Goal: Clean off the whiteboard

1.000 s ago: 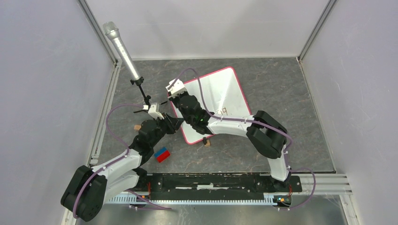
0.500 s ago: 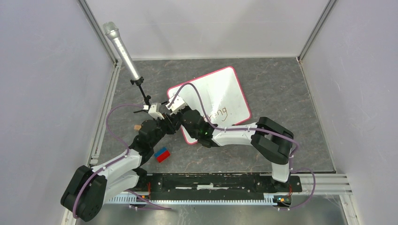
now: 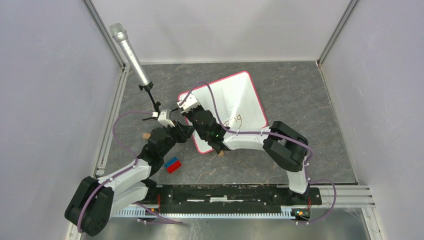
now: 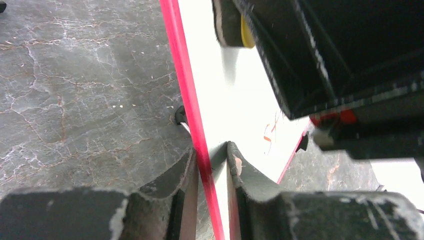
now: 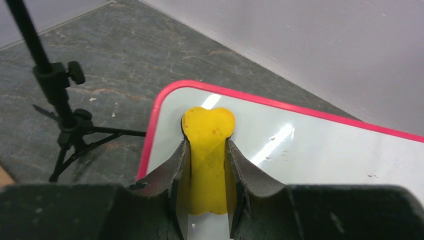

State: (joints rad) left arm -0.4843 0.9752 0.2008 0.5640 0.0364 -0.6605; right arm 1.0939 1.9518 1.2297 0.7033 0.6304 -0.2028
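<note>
Whiteboard (image 3: pixel 239 95): is tilted up from the dark table (image 3: pixel 300 100), with its pink-red frame edge running between the fingers of the left gripper (image 4: pixel 210 165), which are clamped on that edge. Right gripper (image 5: pixel 206 149): fingers closed around a yellow eraser (image 5: pixel 208 122), whose rounded end sticks out beyond the fingertips over a rounded corner of the board; whether it touches the surface cannot be told. Dark handwriting (image 3: pixel 234 120) sits behind those fingers, beside the right forearm, and a black microphone tripod (image 5: pixel 65 120) stands to their left, off the board.
</note>
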